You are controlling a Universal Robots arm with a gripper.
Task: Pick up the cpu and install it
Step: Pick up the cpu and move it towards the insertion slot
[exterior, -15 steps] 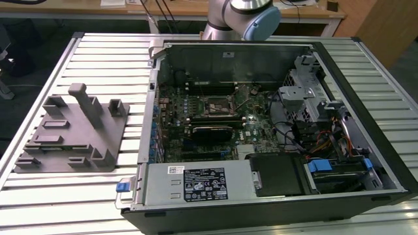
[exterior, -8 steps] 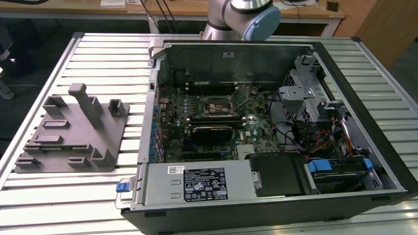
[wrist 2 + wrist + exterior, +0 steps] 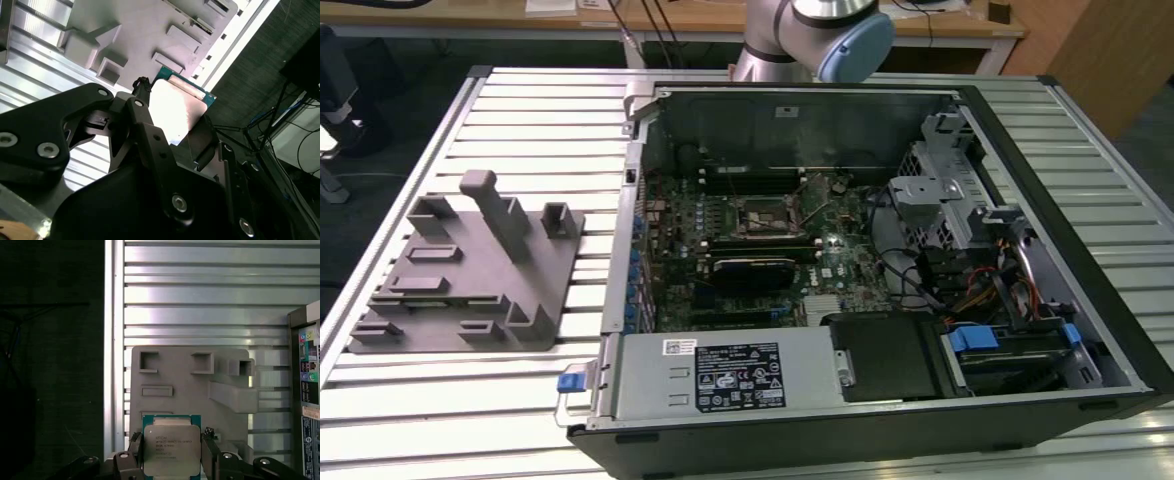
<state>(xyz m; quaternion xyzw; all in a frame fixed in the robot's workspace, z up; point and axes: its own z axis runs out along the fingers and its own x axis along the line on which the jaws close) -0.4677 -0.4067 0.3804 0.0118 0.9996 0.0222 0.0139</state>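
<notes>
Gripper (image 3: 172,437) clenched on the cpu (image 3: 172,452), pinching two opposite edges. Grey fixture block (image 3: 200,390) lay straight ahead of the gripper, on the slatted metal table (image 3: 200,290).

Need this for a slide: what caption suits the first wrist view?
Fingers shut on the cpu, grey fixture block and slatted table beyond.

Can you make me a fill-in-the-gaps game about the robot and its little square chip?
The small flat square silvery cpu is gripped between the gripper's two black ____.
Under it lies a moulded plastic fixture block coloured ____.
In the exterior view, that block sits on the view's ____ side of the open black metal computer case.
Missing words: jaws, grey, left.
</notes>
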